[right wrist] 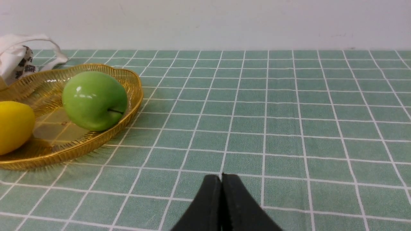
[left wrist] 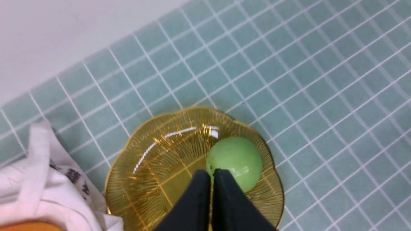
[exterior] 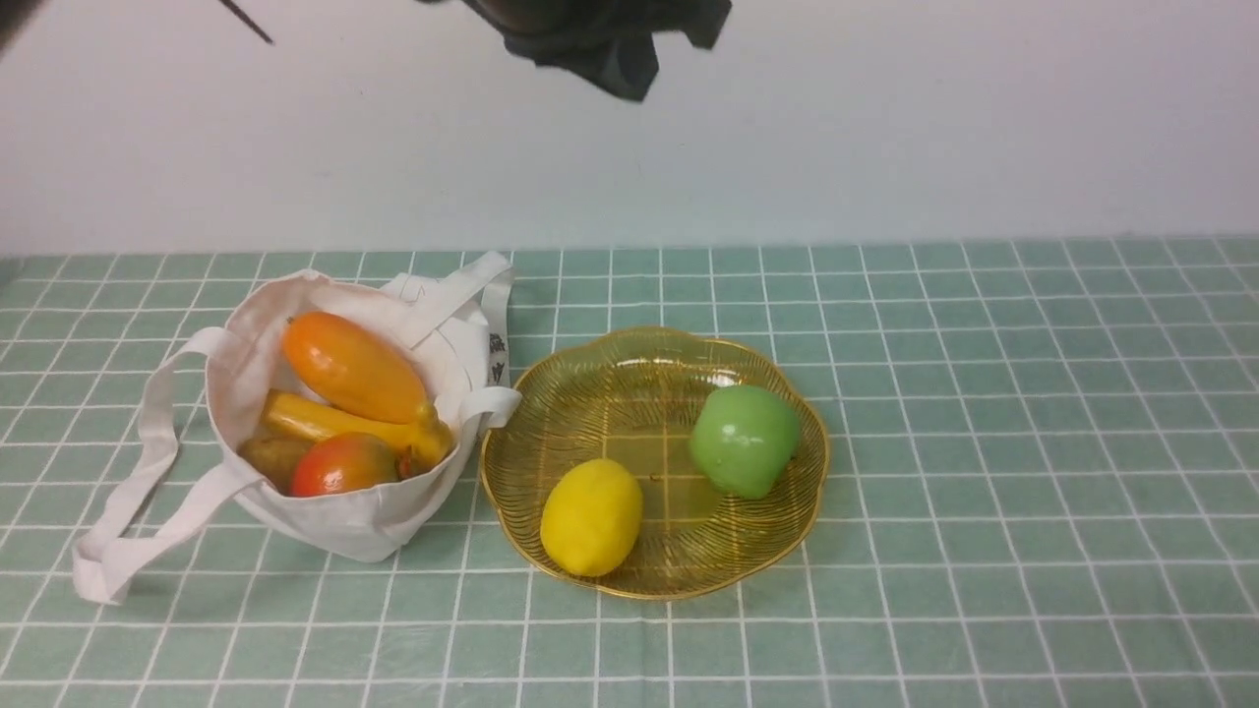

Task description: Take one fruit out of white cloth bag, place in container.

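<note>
The yellow lemon (exterior: 591, 516) (right wrist: 13, 126) lies in the amber scalloped dish (exterior: 807, 492) (left wrist: 128, 154) (right wrist: 135, 86), at its near left side. The white cloth bag (exterior: 344, 521) (left wrist: 38, 179) (right wrist: 16, 61) stands open just left of the dish, with several fruits inside. My left gripper (left wrist: 212, 171) hangs high above the dish, shut and empty, and its fingers hide the lemon in the left wrist view. In the front view only a dark part of that arm (exterior: 610, 44) shows at the top edge. My right gripper (right wrist: 221, 175) is shut and empty, low over the cloth to the right of the dish.
A green apple (exterior: 745, 440) (left wrist: 236, 160) (right wrist: 94, 101) sits in the dish's far right side. In the bag lie an orange mango-like fruit (exterior: 349, 366), a long yellow fruit (exterior: 325, 421), a red-orange fruit (exterior: 344, 464) and a brown one (exterior: 273, 457). A green checked cloth (exterior: 1033, 442) covers the table up to the wall.
</note>
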